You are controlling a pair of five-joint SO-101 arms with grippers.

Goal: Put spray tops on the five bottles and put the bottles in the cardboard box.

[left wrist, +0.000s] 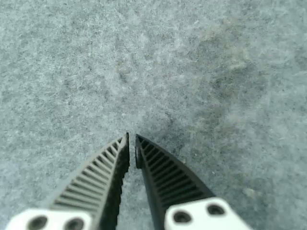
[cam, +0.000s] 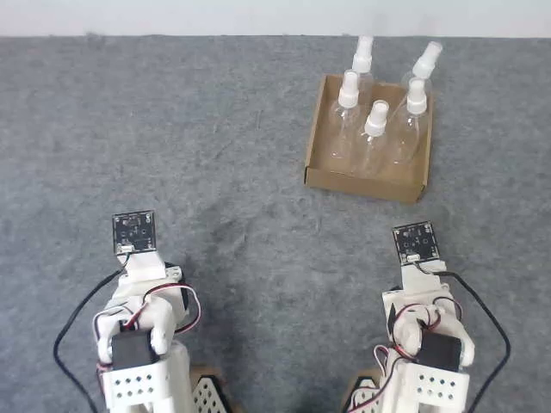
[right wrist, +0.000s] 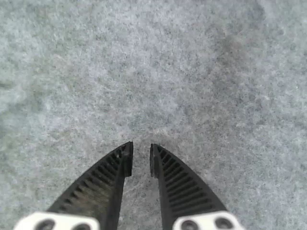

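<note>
Several clear bottles [cam: 376, 138], each with a white spray top [cam: 349, 89], stand upright inside the cardboard box [cam: 366, 184] at the far right of the table. My left arm [cam: 142, 301] and right arm [cam: 424, 310] are folded back at the near edge, far from the box. The left gripper [left wrist: 132, 136] hangs just above bare grey mat, its black ribbed fingers nearly touching with nothing between them. The right gripper [right wrist: 141, 146] hovers over bare mat too, with only a narrow slit between its tips and nothing held.
A grey felt mat [cam: 172, 129] covers the whole table. The box sits near the mat's far edge, where a pale wall strip [cam: 215, 15] begins. Black cables loop beside each arm base.
</note>
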